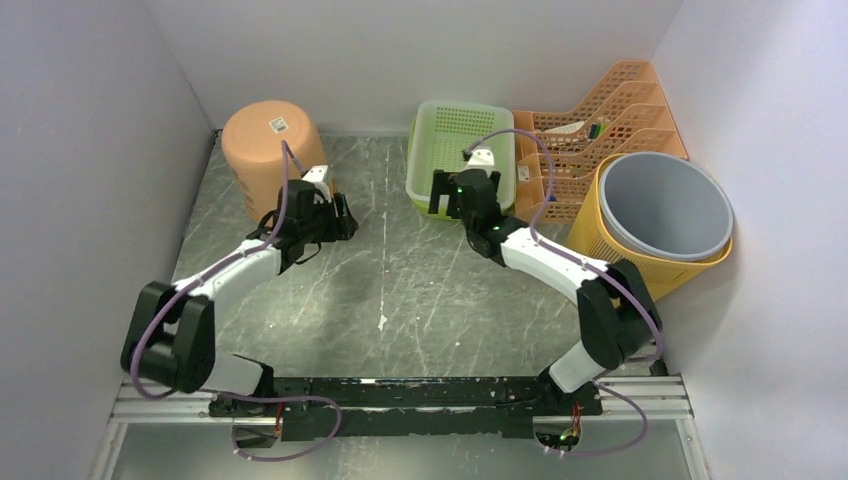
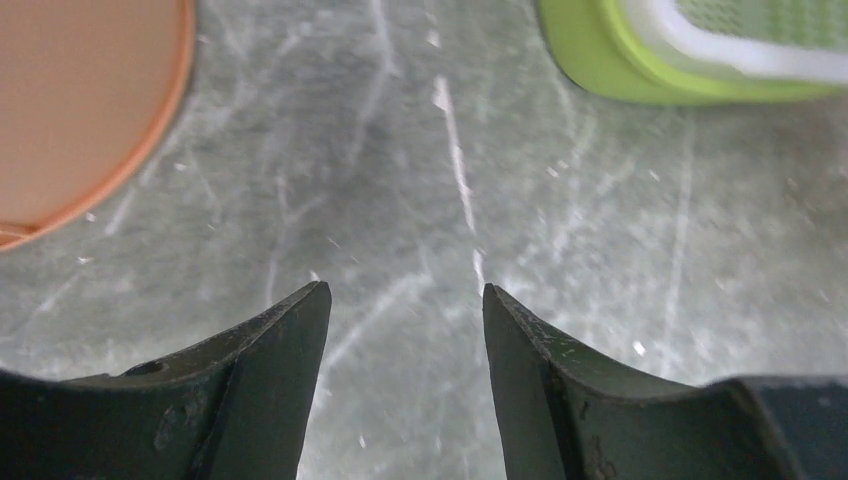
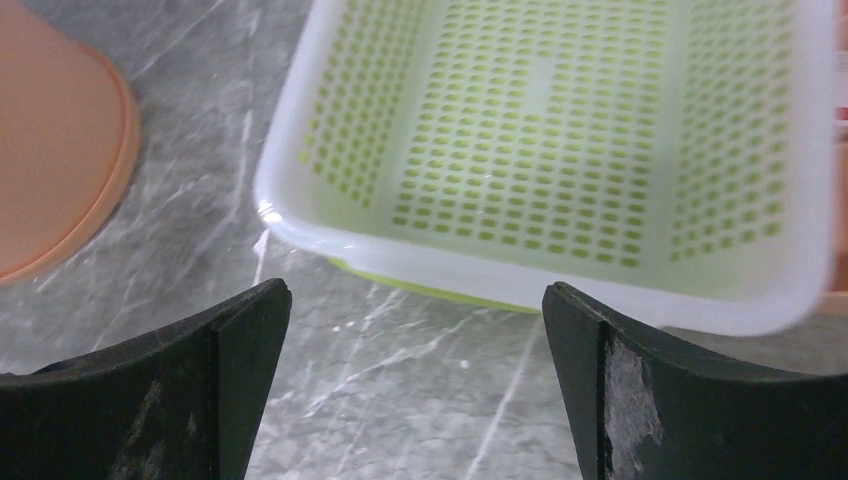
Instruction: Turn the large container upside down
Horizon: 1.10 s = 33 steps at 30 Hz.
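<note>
Top external view: we see the large container (image 1: 272,150), a peach bucket, standing in the far left corner of the counter (image 1: 400,290).
Container orientation: base up with a white sticker (image 1: 279,125) showing and the wide rim down on the counter. Its long axis runs vertical, with the mouth pointing down.
Why it sits so: we judge it already inverted, which is what the task asks, so nothing needs to hold it.
Left hand (image 1: 340,215): released, just beside the container's near right side and apart from it. The left wrist view shows only bare counter between the fingers (image 2: 270,370), with the container's rim off to the left.
Why the left hand is there: we read it as the arm nearest the container, placed clear so the bucket rests on its own rim.
Right hand (image 1: 452,195): released, spread wide and empty, hovering at the near edge of the green basket (image 1: 455,130), well apart from the container.
Why the right hand is there: we take it as parked out of the way.
</note>
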Available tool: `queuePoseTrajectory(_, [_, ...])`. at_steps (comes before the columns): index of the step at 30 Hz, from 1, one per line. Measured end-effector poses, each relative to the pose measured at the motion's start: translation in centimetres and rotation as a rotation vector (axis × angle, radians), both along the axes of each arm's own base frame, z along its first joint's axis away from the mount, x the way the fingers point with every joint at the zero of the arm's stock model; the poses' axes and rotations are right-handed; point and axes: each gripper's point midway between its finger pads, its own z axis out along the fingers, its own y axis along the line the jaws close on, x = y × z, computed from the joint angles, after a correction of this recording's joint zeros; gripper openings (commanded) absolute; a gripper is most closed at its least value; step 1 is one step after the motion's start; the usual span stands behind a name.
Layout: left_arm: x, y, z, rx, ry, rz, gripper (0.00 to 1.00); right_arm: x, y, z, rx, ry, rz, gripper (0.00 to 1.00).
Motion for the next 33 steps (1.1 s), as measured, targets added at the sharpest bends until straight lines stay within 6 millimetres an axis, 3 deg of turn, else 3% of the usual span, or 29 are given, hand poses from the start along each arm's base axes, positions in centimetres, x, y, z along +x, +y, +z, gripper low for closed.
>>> queuePoseTrajectory(6, [4.9,1.3,-3.7,0.071,-0.02,0.157,0.69,-0.3,-4.8,2.1,0.02,-0.039,-0.087,1.0])
queuePoseTrajectory(12, [8.3,2.2,-5.7,0.115,-0.04,0.236,0.7,-1.0,-6.9,2.3,0.019,-0.039,-0.115,1.0])
queuePoseTrajectory(16, [10.2,3.7,-5.7,0.11,-0.049,0.281,0.7,-1.3,-8.0,1.8,0.008,-0.021,-0.132,1.0])
queuePoseTrajectory(25, [17.0,12.3,-3.2,0.096,-0.116,0.423,0.71,-2.2,-8.3,1.8,0.008,-0.01,-0.125,1.0])
queuePoseTrajectory(29, [19.5,13.6,-3.0,0.127,-0.129,0.42,0.71,-2.3,-8.4,1.5,0.001,0.0,-0.125,1.0])
queuePoseTrajectory(33, [19.5,14.1,-4.5,0.152,-0.091,0.422,0.71,-2.5,-8.5,1.3,-0.012,0.01,-0.122,1.0])
